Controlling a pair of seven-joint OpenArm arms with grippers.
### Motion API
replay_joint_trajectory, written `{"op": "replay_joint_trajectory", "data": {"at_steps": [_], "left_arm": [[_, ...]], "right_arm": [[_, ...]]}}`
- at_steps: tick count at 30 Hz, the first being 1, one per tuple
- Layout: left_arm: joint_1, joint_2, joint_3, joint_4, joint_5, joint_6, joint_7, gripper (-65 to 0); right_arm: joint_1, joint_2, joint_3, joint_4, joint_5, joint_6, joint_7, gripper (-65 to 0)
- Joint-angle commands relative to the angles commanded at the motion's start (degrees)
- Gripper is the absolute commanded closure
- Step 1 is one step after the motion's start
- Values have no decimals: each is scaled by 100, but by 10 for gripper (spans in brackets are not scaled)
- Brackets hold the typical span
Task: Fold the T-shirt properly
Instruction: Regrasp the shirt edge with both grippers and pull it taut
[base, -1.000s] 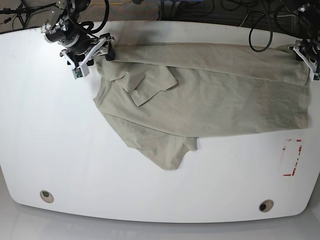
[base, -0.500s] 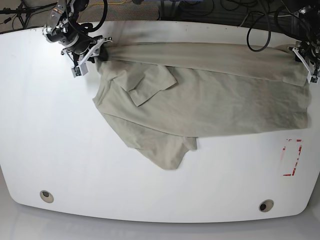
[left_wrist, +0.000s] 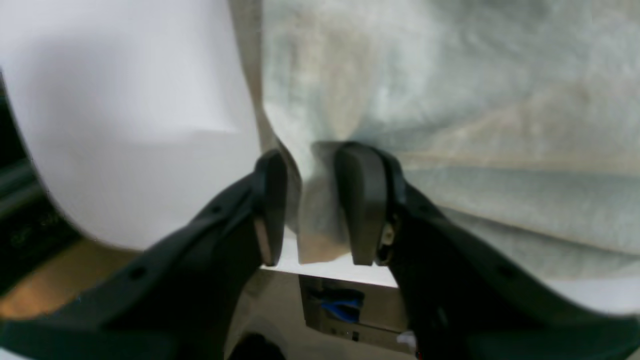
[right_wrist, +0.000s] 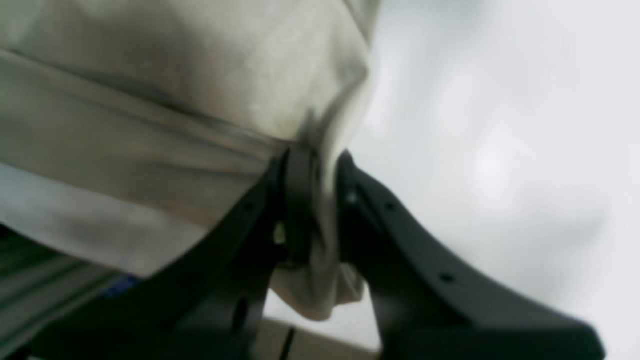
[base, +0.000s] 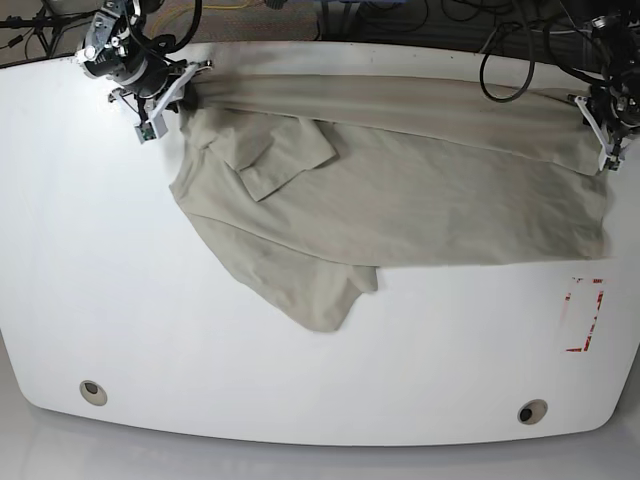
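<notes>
Gripping the T-shirt (base: 420, 190), each pincer clamps a far corner.

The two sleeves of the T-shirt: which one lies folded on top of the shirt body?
The sleeve near the right gripper lies folded over the T-shirt. The other sleeve spreads on the bare table.

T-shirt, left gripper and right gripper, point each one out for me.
T-shirt (base: 430, 190): base view, on the flat middle of the cloth.
left gripper (left_wrist: 310, 205): left wrist view, between its fingertips.
right gripper (right_wrist: 320, 200): right wrist view, between its fingertips.
</notes>
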Motion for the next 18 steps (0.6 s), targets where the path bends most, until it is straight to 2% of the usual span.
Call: {"op": "replay_joint_trajectory", "data": {"at_steps": [4, 8, 12, 18], "left_arm": [[202, 202, 229, 492, 9, 0, 53, -226], [360, 352, 378, 949, 9, 0, 308, -253], [378, 343, 404, 1099, 9, 0, 466, -253], [378, 220, 378, 1108, 0, 0, 466, -253]], "right_arm": [[-132, 105, 0, 62, 0, 0, 0, -78], [-185, 264, 176, 26, 0, 0, 0, -78], [-149, 316, 396, 0, -26, 0, 0, -86], [-149, 598, 510, 9, 0, 0, 0, -87]]}}
